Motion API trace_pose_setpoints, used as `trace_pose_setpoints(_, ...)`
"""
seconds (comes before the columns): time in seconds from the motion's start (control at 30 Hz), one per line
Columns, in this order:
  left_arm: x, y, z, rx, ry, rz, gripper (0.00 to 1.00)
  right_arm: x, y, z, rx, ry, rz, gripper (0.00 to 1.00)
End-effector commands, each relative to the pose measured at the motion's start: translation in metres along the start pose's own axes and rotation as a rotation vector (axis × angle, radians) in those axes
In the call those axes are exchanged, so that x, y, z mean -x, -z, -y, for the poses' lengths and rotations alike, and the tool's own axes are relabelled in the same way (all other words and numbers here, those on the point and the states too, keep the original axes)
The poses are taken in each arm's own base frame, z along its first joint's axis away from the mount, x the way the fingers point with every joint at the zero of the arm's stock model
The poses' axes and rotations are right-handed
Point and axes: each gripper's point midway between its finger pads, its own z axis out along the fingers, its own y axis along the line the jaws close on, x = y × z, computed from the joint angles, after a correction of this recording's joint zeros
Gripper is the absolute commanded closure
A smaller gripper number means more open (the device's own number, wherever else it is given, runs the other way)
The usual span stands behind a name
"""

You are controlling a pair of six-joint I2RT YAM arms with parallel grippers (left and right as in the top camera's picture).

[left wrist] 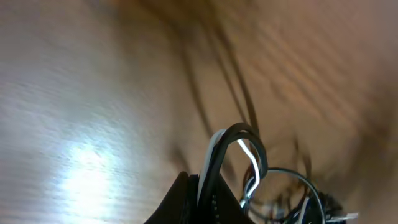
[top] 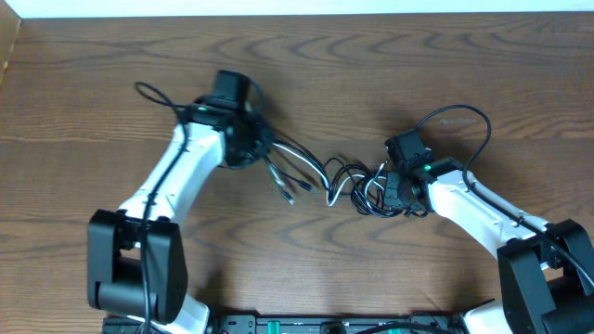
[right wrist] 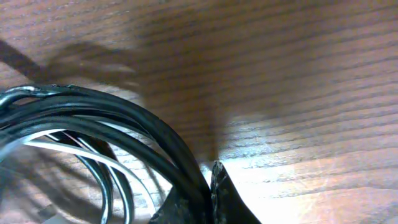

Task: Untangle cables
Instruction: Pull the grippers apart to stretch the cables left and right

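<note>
Left gripper [top: 252,147] & right gripper [top: 394,188] each pinch the cables [top: 348,181] tight (knot sits mid worktop [top: 93,74]), prob. to pull it loose.

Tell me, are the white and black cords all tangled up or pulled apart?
Tangled up. Seen from overhead, the white cord and the black cord loop through each other in one messy knot.

Tangled cables [top: 357,190] crowd mid-table, open tabletop [top: 371,74] farther back, apparently passable
</note>
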Motion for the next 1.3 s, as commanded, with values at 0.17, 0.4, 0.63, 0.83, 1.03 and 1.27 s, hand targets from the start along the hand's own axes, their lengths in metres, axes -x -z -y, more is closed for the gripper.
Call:
trace_pose_setpoints(0.17,0.001,0.032,-0.058,0.279,-0.139,0.048,0.93,0.024,0.029,-0.004,0.010,0.046,0.075,0.99)
trace_pose_setpoints(0.4,0.010,0.046,-0.093,0.445,-0.104,0.092,0.93,0.105,0.149,0.044,-0.130,-0.053,0.432,0.99)
trace_pose_setpoints(0.63,0.034,0.063,-0.135,0.475,0.095,0.145,0.92,0.121,0.208,0.126,-0.319,-0.193,0.600,0.99)
trace_pose_setpoints(0.83,0.052,0.085,-0.154,0.452,0.194,0.222,0.93,0.124,0.220,0.189,-0.475,-0.356,0.631,0.98)
trace_pose_setpoints(1.03,0.079,0.125,-0.122,0.227,0.218,0.395,0.93,0.126,0.202,0.185,-0.284,-0.389,0.571,0.99)
trace_pose_setpoints(1.27,0.042,0.126,-0.001,-0.252,-0.087,0.243,0.92,0.135,0.201,0.075,0.296,-0.051,0.517,0.70)
